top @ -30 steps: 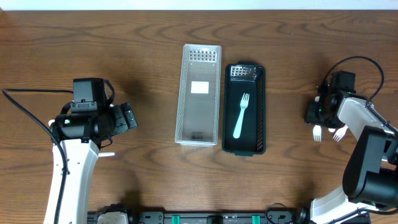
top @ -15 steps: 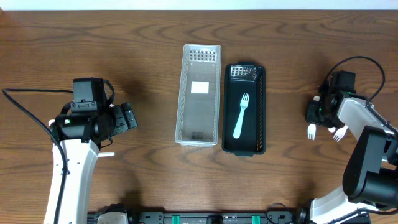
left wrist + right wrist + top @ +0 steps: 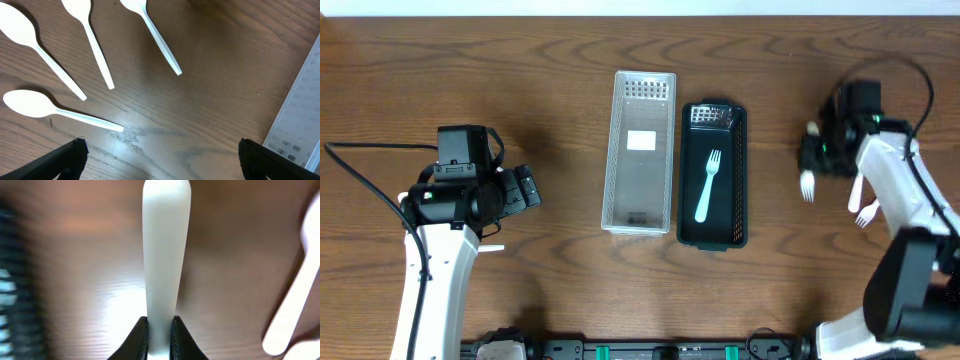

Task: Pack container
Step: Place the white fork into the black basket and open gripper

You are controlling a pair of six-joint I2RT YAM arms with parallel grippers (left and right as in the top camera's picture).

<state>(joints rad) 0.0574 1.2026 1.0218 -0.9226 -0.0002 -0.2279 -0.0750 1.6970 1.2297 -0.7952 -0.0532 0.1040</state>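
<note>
**Right claw (image 3: 815, 158) clenched on a white fork (image 3: 807, 186), between the black container (image 3: 742, 180) and the worktop's right edge.**
The fork's handle runs out between the claw's pads (image 3: 137, 335), tines toward the near edge. The right arm has swung from beside a second fork (image 3: 865, 213), near the right edge, toward the container and the far edge. The left claw (image 3: 525, 188), spread wide over the spoons (image 3: 90, 30) near the left edge, is unmoved.

Smooth white plastic spoons (image 3: 30, 104) on faintly glossy wood table (image 3: 225, 75).
</note>
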